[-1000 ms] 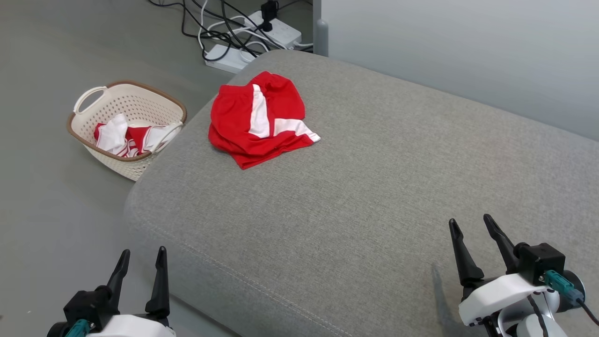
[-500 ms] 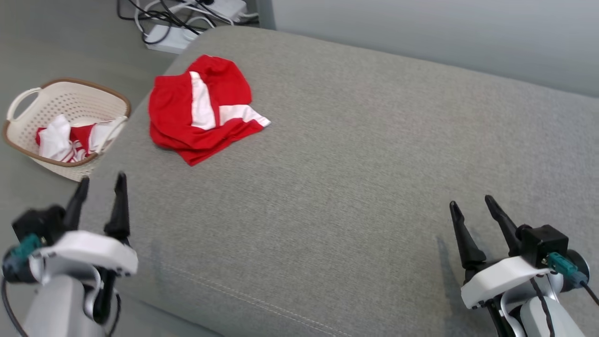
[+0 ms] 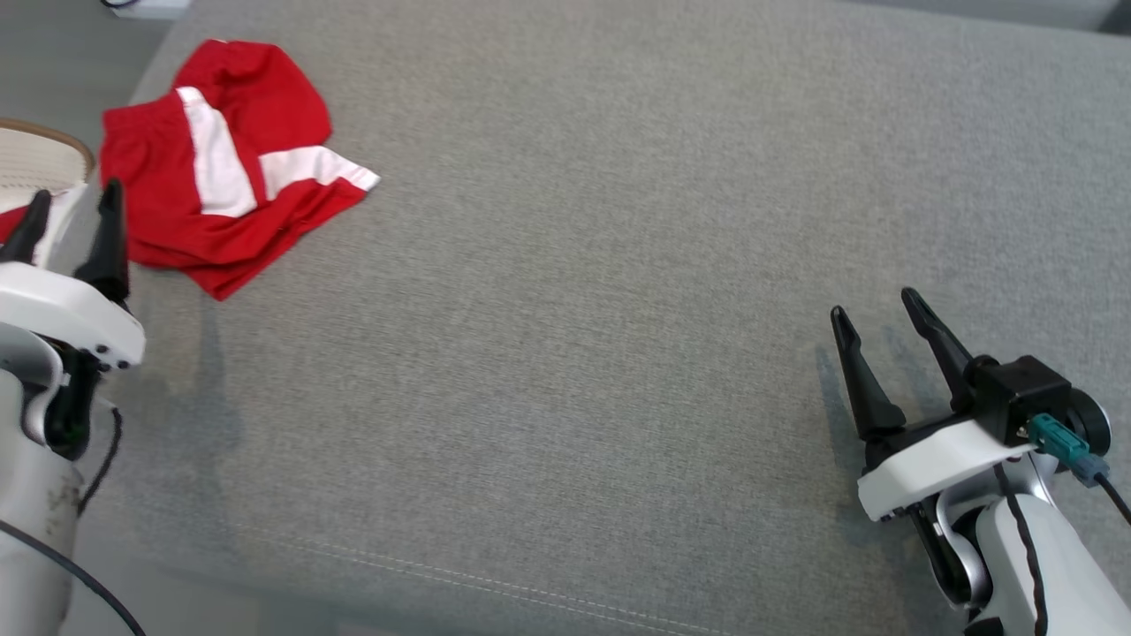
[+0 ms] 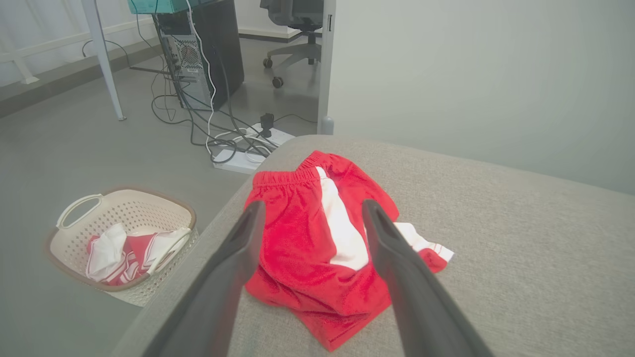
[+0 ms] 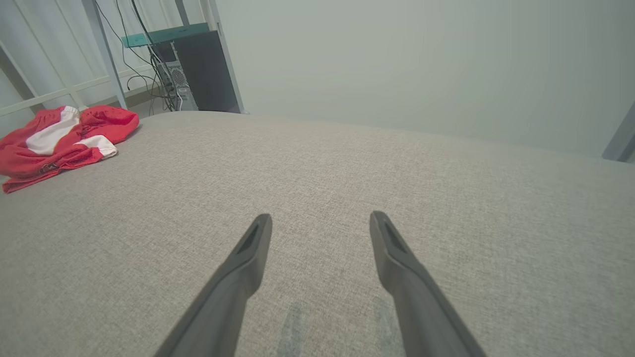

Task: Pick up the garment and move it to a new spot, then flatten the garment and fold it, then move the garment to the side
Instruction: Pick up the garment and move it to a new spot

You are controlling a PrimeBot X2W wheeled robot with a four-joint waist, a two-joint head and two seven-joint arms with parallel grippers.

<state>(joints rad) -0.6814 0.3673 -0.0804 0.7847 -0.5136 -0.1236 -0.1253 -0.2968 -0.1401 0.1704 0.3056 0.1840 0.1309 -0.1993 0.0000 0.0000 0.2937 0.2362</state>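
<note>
The garment [image 3: 221, 168], red shorts with white stripes, lies crumpled on the grey cushion [image 3: 618, 265] near its far left corner. It also shows in the left wrist view [image 4: 302, 248] and, far left, in the right wrist view [image 5: 54, 141]. My left gripper [image 3: 75, 199] stands open at the left edge, just short of the garment's near side, nothing between its fingers. In its own view the left gripper [image 4: 312, 208] frames the shorts from above. My right gripper [image 3: 875, 305] is open over bare cushion at the lower right, far from the garment, as its own view [image 5: 320, 220] shows.
A cream laundry basket [image 4: 74, 218] holding red and white clothes stands on the floor left of the cushion; its rim [image 3: 53, 141] shows in the head view. Power strips and cables [image 4: 238, 144] lie on the floor beyond. A pale wall [image 5: 421, 64] backs the cushion.
The head camera has swung down and right, shifting the scene up-left. My left arm has moved across toward the garment's near edge. Both grippers stay open.
</note>
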